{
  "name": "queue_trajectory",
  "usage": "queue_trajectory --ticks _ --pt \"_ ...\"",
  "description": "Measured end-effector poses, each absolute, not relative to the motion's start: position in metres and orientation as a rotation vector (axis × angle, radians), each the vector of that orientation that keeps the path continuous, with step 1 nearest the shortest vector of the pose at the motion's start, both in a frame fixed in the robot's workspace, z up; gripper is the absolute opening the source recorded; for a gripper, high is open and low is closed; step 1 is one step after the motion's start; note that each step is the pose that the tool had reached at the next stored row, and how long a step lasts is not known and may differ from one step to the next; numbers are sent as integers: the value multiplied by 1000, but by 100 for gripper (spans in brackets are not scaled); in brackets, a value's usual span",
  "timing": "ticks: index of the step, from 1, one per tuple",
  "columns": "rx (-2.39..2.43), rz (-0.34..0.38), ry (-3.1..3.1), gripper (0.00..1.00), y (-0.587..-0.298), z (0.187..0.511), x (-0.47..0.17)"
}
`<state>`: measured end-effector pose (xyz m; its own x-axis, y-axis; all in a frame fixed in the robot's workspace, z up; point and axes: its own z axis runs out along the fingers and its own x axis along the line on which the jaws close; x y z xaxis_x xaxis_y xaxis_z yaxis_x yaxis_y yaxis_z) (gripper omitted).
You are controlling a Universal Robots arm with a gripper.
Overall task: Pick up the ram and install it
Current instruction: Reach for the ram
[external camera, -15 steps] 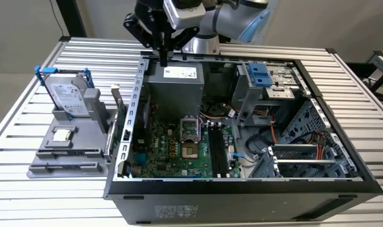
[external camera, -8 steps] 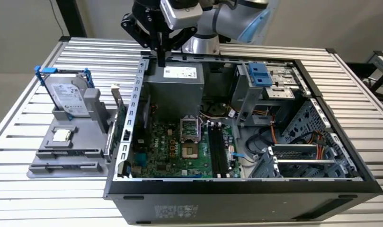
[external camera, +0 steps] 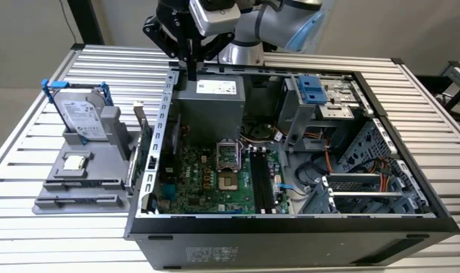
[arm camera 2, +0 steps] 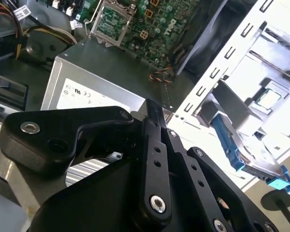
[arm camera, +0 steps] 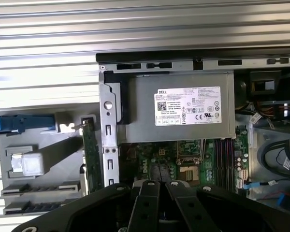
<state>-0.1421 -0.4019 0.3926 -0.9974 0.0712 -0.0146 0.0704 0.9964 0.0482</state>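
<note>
My gripper hangs high over the far edge of the open computer case, above the grey power supply. Its black fingers meet at the tips, shut, with nothing visible between them. The motherboard's long dark memory slots lie well below and toward the exterior view's right of the gripper; in the first wrist view the memory slots lie beside the processor socket. I cannot pick out the ram with certainty. A thin dark strip sits in a long slot of the grey holder outside the case.
On the grey holder stand a silver hard drive in a blue-handled frame and an upright card. A blue-latched drive cage and orange cables fill the case's right side. The case rests on a slatted metal table.
</note>
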Motion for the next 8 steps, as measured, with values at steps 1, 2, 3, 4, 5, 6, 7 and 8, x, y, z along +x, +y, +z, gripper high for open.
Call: queue_trajectory --ticks 1,2,3,4,5,6,7,8 --pt "111 75 3122 0 -402 393 -143" --pt "111 75 3122 0 -402 393 -143" --pt "111 75 3122 0 -402 393 -144" --pt "111 75 3122 0 -402 393 -144" --pt "111 75 3122 0 -402 393 -145" --pt "111 75 3122 0 -403 393 -145" --pt "111 75 3122 0 -403 393 -146" --pt "111 75 3122 0 -403 393 -146"
